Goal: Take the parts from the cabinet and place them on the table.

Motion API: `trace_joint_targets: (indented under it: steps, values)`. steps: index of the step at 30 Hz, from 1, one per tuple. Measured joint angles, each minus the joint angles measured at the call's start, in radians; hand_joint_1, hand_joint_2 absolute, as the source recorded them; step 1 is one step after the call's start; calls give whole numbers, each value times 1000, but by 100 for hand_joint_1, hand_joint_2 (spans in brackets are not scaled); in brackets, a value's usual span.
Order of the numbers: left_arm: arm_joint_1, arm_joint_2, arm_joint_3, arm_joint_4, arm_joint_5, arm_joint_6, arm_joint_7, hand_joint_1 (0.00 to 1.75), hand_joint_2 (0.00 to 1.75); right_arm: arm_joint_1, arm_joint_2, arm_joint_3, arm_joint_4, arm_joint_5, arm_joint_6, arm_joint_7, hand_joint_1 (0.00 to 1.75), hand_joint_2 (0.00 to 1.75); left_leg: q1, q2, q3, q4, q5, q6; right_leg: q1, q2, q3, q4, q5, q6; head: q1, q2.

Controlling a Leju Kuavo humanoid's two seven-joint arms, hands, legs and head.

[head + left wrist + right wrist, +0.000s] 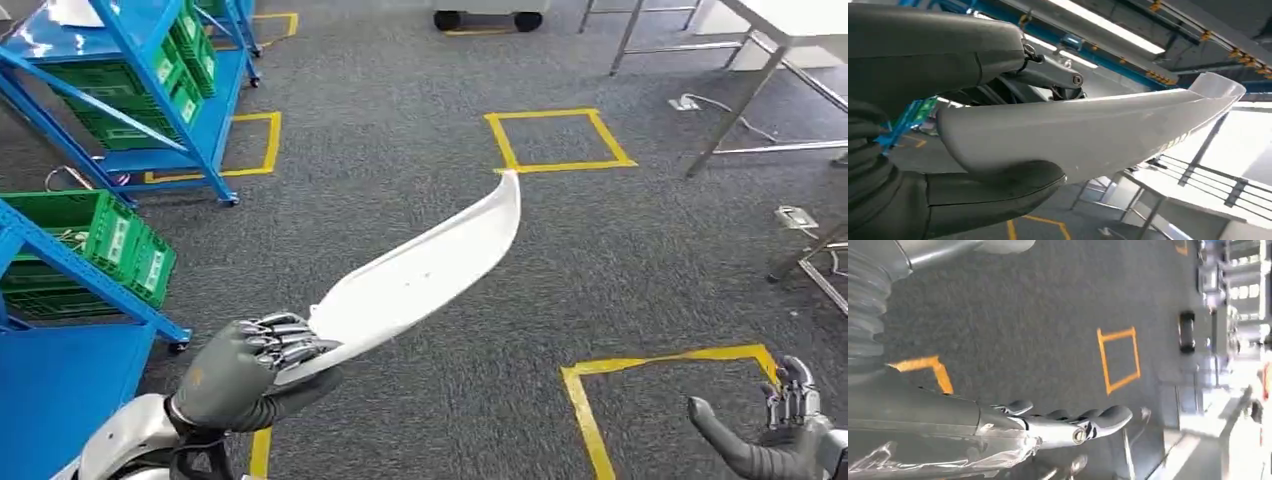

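The left hand (pixel 245 365), at the 7 o'clock corner of the head view, is clamped on the near end of the white part (pixel 420 272): dark fingers (pixel 285 340) curl over its upper face and the thick grey thumb (pixel 998 187) presses up from beneath, as the left wrist view shows. The right hand (pixel 775 430), at 5 o'clock, holds nothing; its fingers are extended and apart from the thumb.

The white part is carried in the air above the grey carpet (pixel 400 120), clear of the blue shelving (pixel 150 100) and its green bins (pixel 110 235) at 9 to 11 o'clock. The metal-legged table (pixel 780 30) stands at 1 o'clock, well apart from the part.

Handling, as a judgement: the part appears to be a thin moulded plastic shell, light for its length, moderately stiff but liable to flex, with a smooth glossy skin that could slip in a one-ended pinch. The long free span acts as a lever on the grip. A hold nearer mid-length, or support from the free hand under the far half, would likely steady it.

Orientation: the long axis runs from the hand towards 1 o'clock, rising slightly. The part is gently curved along its length and tapers to an upturned tip (pixel 508 185), which points away from the robot.
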Motion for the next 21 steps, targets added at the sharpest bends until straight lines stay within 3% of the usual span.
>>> trace_joint_targets:
  steps: [1, 2, 3, 4, 5, 6, 7, 8, 9, 10, 11, 12, 13, 14, 15, 17, 18, 19, 20, 21]
  values:
    - [1, 2, -1, 0, 2, 2, -5, 175, 175, -3, 0, 0, 0, 1, -3, 0, 0, 175, 0, -21, -41, 79, -36, -2, -1, 12, 3, 0, -1, -1, -3, 0]
    - [2, 3, -3, 0, 2, 2, -9, 175, 175, -4, 0, 0, 1, 2, -4, 0, 0, 175, 0, -30, -85, 158, -62, -3, -1, 24, 8, 0, -3, -4, -6, 0]
    - [4, 6, -3, 0, 3, 3, -15, 175, 175, -3, 0, 0, 1, 3, -6, -1, 0, 175, -1, -34, -126, 221, -73, -4, 0, 36, 13, 1, -6, -5, -5, 0]
    - [4, 8, -3, 0, 4, 3, -18, 175, 175, -2, 0, 0, 3, 3, -7, -1, 0, 175, -2, -35, -147, 238, -50, -3, 0, 51, 22, 1, -11, -4, -5, 0]
    - [5, 9, -3, 0, 6, 4, -21, 175, 175, -2, 0, 0, 3, 4, -7, -2, 0, 175, -2, -36, -153, 226, 16, -2, -1, 66, 37, 1, -20, -2, -6, 0]
    - [5, 11, -3, 0, 8, 5, -25, 175, 175, -3, 0, 1, 3, 5, -8, -2, 0, 175, -2, -38, -149, 190, 113, 0, -3, 81, 59, 1, -31, 1, -5, 0]
    - [5, 13, -3, 0, 8, 5, -29, 175, 175, -2, 0, 2, 3, 5, -8, -3, 0, 175, -2, -46, -143, 151, 189, 2, -4, 91, 71, 1, -42, 4, -6, 0]
    - [7, 19, -3, 1, 9, 6, -32, 175, 175, 0, 0, 2, 4, 5, -8, -3, 0, 175, -1, -75, -125, 105, 219, 7, -9, 103, 67, -8, -60, 10, -4, 0]
    - [13, 23, -4, 3, 10, 8, -32, 175, 175, -5, 0, 3, 8, 6, -9, -3, 0, 175, -1, -89, -76, 80, 151, 13, -9, 115, 80, -3, -66, 19, 0, -1]
    - [13, 23, -5, 2, 10, 9, -34, 175, 175, -6, 0, 4, 8, 6, -9, -4, 0, 175, -6, -88, -23, 13, 96, 18, -13, 126, 91, -13, -70, 30, 1, 0]
    - [3, 23, -7, 2, 10, 9, -34, 175, 175, -6, 0, 4, 8, 6, -9, -6, 0, 175, -10, -81, -20, 4, 81, 28, -19, 134, 94, -22, -67, 39, -8, -1]
    - [-6, 24, -7, 2, 10, 10, -35, 175, 175, -5, 0, 5, 8, 6, -10, -6, 0, 175, -14, -71, -19, -3, 75, 36, -22, 134, 82, -11, -47, 49, -8, 0]
    - [-11, 23, -7, 2, 10, 9, -35, 175, 175, -7, 0, 7, 10, 6, -11, -6, 0, 175, -11, -63, 3, -32, 62, 47, -20, 137, 45, 44, -14, 59, -11, 0]
    - [-11, 21, -7, 2, 10, 8, -35, 175, 175, -11, -1, 8, 10, 6, -11, -9, 0, 175, -4, -60, 34, -88, 28, 50, -19, 101, -11, 128, 13, 60, -6, 0]
    - [-11, 19, -7, 2, 9, 7, -35, 175, 175, -20, -1, 9, 12, 6, -13, -9, 0, 175, -2, -56, 45, -95, 25, 52, -16, 64, -71, 205, 24, 60, 4, 0]
    - [-10, 18, -11, 3, -4, 5, -36, 175, 175, -26, -2, 10, 16, 1, -14, -12, 0, 175, -3, -45, 73, -103, -3, 52, -14, 40, -196, 323, -33, 63, 7, 0]
    - [-8, 19, -13, 3, -7, 5, -36, 175, 175, -24, -2, 10, 17, -2, -14, -13, 0, 175, -4, -36, 93, -103, -20, 52, -14, 37, -245, 350, -62, 69, 7, 0]
    - [-7, 19, -13, 3, -10, 5, -36, 175, 175, -23, -2, 11, 20, -4, -14, -14, 0, 175, -4, -29, 117, -103, -37, 52, -14, 36, -279, 349, -72, 70, 10, 0]
    - [-8, 18, -14, 3, -11, 5, -36, 175, 175, -24, -2, 11, 23, -5, -14, -14, 0, 175, -4, -22, 141, -103, -53, 50, -14, 36, -295, 328, -63, 70, 9, 0]
    - [-8, 17, -15, 3, -11, 5, -36, 175, 175, -25, -2, 11, 25, -6, -14, -14, 0, 175, -4, -13, 174, -104, -73, 48, -15, 32, -297, 272, -29, 69, 10, 0]
